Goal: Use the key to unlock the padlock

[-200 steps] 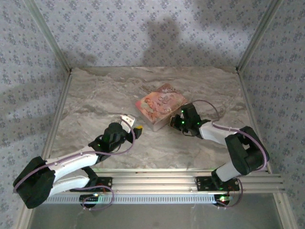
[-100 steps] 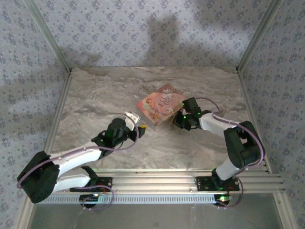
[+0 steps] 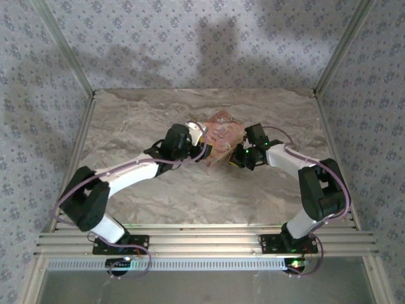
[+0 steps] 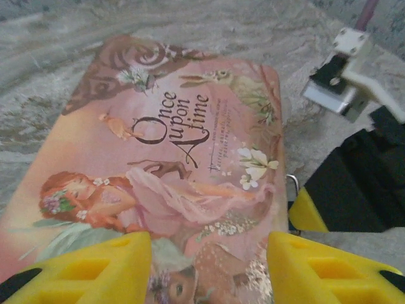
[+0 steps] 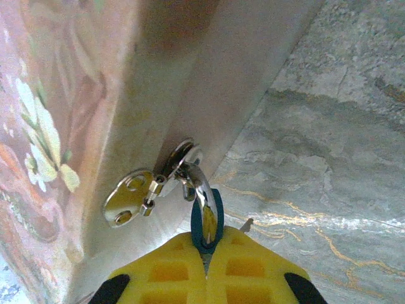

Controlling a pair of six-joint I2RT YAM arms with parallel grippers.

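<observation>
Tiny, light, slippery padlock (image 5: 207, 223) (hooked through the box clasp (image 5: 128, 204)) is best pinched by its blue body, as the closed right fingers (image 5: 253, 273) do; the left fingers (image 4: 88, 266) stand open.

Padlock (image 5: 206, 215): tiny, blue body, thin metal shackle hooked through hasp (image 5: 136, 197) on pink box (image 5: 69, 95) side; body pinched edge-on in right gripper (image 5: 207, 253).

pink flowery box (image 4: 171, 158); blue padlock (image 5: 207, 221) — silver shackle (image 5: 199, 180); yellow pads (image 4: 95, 266); grey marbled table (image 5: 329, 158)

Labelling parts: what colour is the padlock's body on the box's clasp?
The padlock body is teal blue; the right wrist view shows it best.
</observation>
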